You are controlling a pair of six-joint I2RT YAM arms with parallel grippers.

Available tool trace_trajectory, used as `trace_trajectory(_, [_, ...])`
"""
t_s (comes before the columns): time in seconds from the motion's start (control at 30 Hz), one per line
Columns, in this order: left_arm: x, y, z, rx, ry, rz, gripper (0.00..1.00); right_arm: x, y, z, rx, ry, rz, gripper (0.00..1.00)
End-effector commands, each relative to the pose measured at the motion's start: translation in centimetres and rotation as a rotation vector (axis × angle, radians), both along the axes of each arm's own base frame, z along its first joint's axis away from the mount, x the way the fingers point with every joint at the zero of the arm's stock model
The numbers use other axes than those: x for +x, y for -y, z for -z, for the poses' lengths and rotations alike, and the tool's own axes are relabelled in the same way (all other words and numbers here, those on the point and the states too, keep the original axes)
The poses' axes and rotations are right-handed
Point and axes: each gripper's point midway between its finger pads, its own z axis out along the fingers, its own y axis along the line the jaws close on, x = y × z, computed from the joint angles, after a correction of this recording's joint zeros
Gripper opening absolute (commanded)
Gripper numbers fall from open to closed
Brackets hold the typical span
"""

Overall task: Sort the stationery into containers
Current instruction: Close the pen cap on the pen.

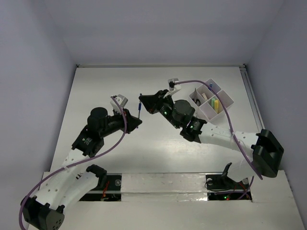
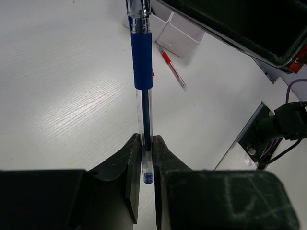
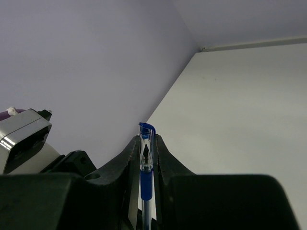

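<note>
Left pincer point(image 2: 146, 143) and right pincer point(image 3: 146, 146) both pinch 1 blue pen point(image 2: 142, 57).
It runs near to far, cap end in the right pincer.

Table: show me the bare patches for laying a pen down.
Bare: the far strip of the table between back wall, left arm and right arm; the near middle between those arms and the front edge. Crowded: around the tray, with the red pen beside it and the right arm close.

Blue pen point(image 2: 142, 62) cropped at top edge, white tray point(image 2: 180, 36) too — mostly hidden
</note>
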Motion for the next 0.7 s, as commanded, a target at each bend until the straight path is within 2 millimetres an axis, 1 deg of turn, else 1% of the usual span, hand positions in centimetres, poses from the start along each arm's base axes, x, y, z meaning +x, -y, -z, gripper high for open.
trace_trajectory(0.0, [0.3, 0.1, -3.6, -0.039, 0.104, 0.002, 0.00, -0.9, -0.2, -1.8, 0.078, 0.032, -0.012, 0.00])
trace_trajectory(0.07, [0.3, 0.1, -3.7, -0.040, 0.108, 0.000, 0.00, -0.9, 0.0, -1.8, 0.091, 0.032, -0.008, 0.00])
trace_trajectory(0.1, [0.3, 0.1, -3.7, -0.041, 0.110, -0.001, 0.00, -1.4, -0.2, -1.4, 0.091, 0.028, -0.019, 0.00])
trace_trajectory(0.17, [0.2, 0.1, -3.9, -0.045, 0.116, -0.002, 0.00, -1.5, -0.3, -1.4, 0.106, 0.027, -0.028, 0.00])
trace_trajectory(0.23, [0.4, -0.2, -4.1, -0.047, 0.121, -0.013, 0.00, -2.3, -0.9, -1.1, 0.108, 0.021, -0.051, 0.00])
trace_trajectory(0.27, [0.4, -0.2, -4.1, -0.049, 0.122, -0.013, 0.00, -2.3, -0.9, -0.8, 0.105, 0.018, -0.051, 0.00])
trace_trajectory(0.33, [0.3, -0.2, -4.3, -0.051, 0.127, -0.013, 0.00, -3.2, -1.6, -0.2, 0.104, 0.006, -0.077, 0.00])
trace_trajectory(0.43, [0.2, -0.3, -4.5, -0.056, 0.133, -0.015, 0.00, -3.6, -2.1, 1.1, 0.085, -0.015, -0.094, 0.00])
trace_trajectory(0.47, [0.2, -0.2, -4.4, -0.055, 0.131, -0.013, 0.00, -4.3, -2.5, 1.5, 0.078, -0.020, -0.119, 0.00])
trace_trajectory(0.5, [0.2, -0.3, -4.5, -0.055, 0.136, -0.016, 0.00, -4.3, -2.6, 1.9, 0.067, -0.027, -0.120, 0.00])
trace_trajectory(0.53, [0.3, -0.4, -4.6, -0.053, 0.139, -0.023, 0.00, -4.8, -2.7, 2.8, 0.049, -0.042, -0.129, 0.00])
trace_trajectory(0.57, [0.3, -0.5, -4.7, -0.054, 0.142, -0.025, 0.00, -4.8, -2.7, 3.4, 0.037, -0.055, -0.131, 0.00])
trace_trajectory(0.6, [0.4, -0.7, -4.8, -0.055, 0.145, -0.034, 0.00, -5.4, -2.9, 3.8, 0.028, -0.066, -0.145, 0.00])
trace_trajectory(0.67, [0.4, -0.7, -5.0, -0.057, 0.153, -0.035, 0.00, -5.9, -2.6, 5.4, 0.004, -0.103, -0.158, 0.00])
